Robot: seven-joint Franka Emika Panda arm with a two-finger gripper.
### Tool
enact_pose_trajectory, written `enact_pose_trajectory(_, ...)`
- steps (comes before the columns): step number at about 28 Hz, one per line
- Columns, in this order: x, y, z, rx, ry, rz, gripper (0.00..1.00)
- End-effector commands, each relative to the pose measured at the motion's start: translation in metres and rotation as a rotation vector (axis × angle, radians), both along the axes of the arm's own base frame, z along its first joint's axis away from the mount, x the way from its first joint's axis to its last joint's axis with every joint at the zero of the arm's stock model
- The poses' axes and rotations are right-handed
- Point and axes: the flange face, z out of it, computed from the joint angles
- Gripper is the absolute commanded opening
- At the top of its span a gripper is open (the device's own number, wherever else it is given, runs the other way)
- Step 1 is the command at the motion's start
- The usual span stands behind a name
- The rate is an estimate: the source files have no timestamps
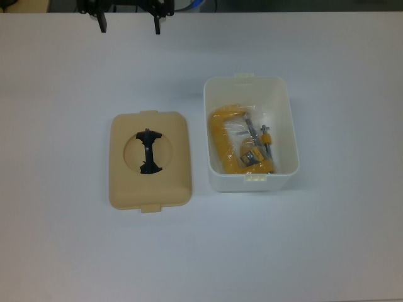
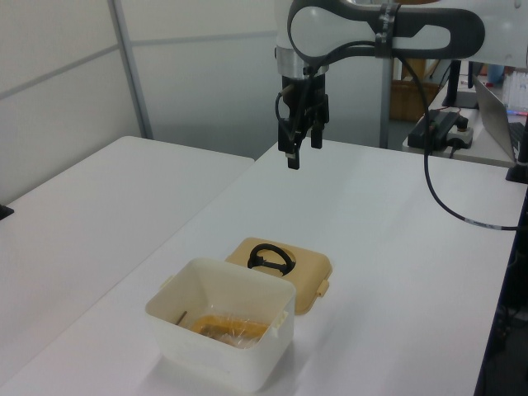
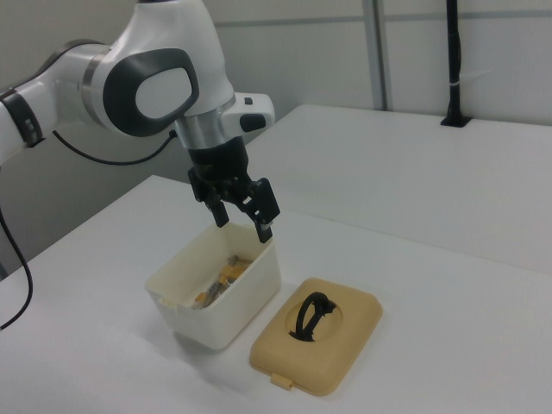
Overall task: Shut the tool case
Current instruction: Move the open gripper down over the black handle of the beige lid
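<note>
**End effector spread, case open**

In the top view, the tan lid (image 1: 150, 160) lay flat at centre-left on the white table (image 1: 327, 239), black handle (image 1: 148, 153) upward. The white tub (image 1: 250, 133) stood just beside it at centre-right, containing a yellow tool (image 1: 234, 145). The gripper (image 1: 130, 24), at the upper left edge, was spread, holding and touching nothing.
</note>
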Motion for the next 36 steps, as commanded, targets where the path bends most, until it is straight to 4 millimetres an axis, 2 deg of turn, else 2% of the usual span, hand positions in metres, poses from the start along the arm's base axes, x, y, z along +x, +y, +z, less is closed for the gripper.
enact_pose_trajectory(1, 0.014, 0.009, -0.03, 0.02, 0.027, 0.014, 1.0)
enact_pose_trajectory(7, 0.019, 0.02, -0.037, 0.013, 0.02, 0.036, 1.0)
enact_pose_trajectory(14, 0.024, 0.016, -0.044, 0.001, 0.009, 0.045, 1.0)
enact_pose_trajectory(23, 0.036, 0.012, -0.074, -0.001, -0.046, 0.042, 1.0)
enact_pose_trajectory(27, 0.037, 0.01, -0.079, -0.001, -0.038, 0.037, 1.0)
enact_pose_trajectory(36, 0.05, 0.003, -0.114, -0.012, -0.015, 0.031, 1.0)
